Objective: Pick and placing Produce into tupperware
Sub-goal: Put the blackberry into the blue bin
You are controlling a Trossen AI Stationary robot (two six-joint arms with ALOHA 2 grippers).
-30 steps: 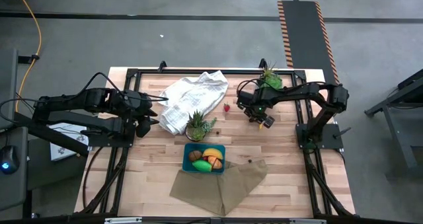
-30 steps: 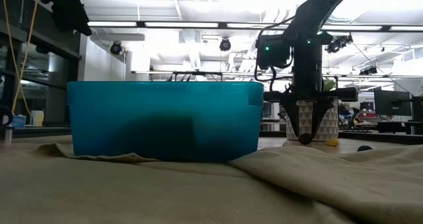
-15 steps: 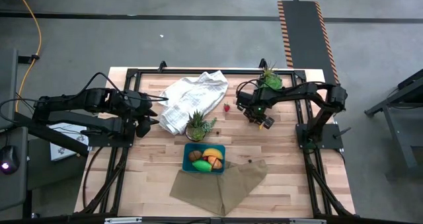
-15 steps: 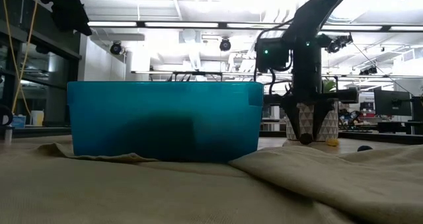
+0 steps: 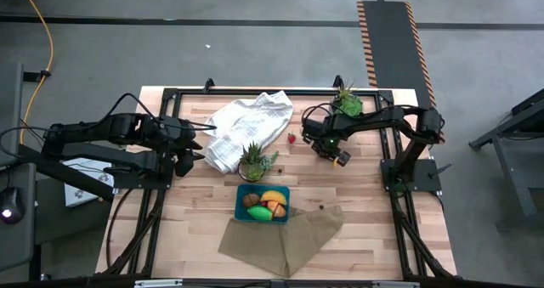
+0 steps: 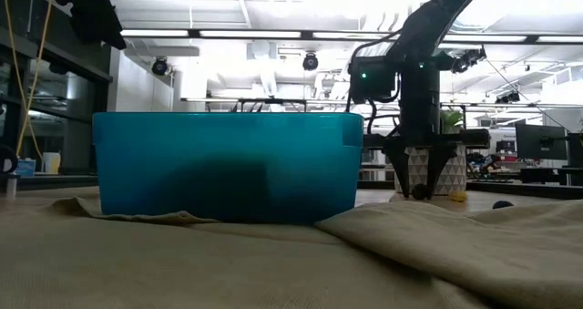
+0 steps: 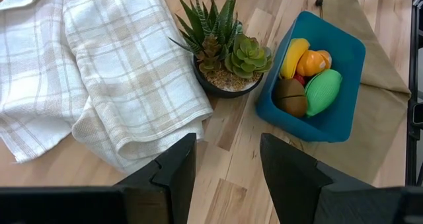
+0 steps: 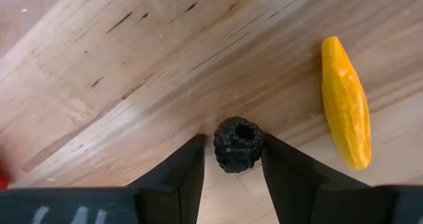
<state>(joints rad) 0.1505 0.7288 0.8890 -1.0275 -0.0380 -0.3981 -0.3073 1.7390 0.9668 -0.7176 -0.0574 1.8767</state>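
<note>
Fingers of the right gripper point(image 8: 231, 159) stand on either side of a dark blackberry point(image 8: 238, 143) on the bare wood, not yet gripping it, so the pincer is still part open around the berry down at the tabletop. Just beside it lies an orange wedge point(image 8: 346, 102), apart from both fingers. From above, this right gripper point(image 5: 333, 154) sits on the table's point(image 5: 365, 237) right half, with a small red berry point(image 5: 291, 138) a little off toward the centre and a spiky potted plant point(image 5: 347, 100) behind it at the far edge.

At table level, a tan cloth point(image 6: 273, 263) fills the foreground, and the teal tupperware point(image 6: 226, 166) stands on it. Seen from overhead, the tupperware point(image 5: 241, 211) rests on the cloth's point(image 5: 285, 237) far edge. Inside are a yellow banana point(image 7: 293, 56), an orange piece point(image 7: 313, 62), a brown kiwi point(image 7: 291, 98) and a green pepper point(image 7: 323, 92), packed close together, with a sliver of red between them.

Just behind the container stands a second potted succulent point(image 7: 222, 49), its pot touching the edge of a white checked towel point(image 7: 79, 72) that spreads toward the far left.

The left gripper point(image 7: 225, 154) hangs above the table's left side with its fingers parted and nothing between them.
</note>
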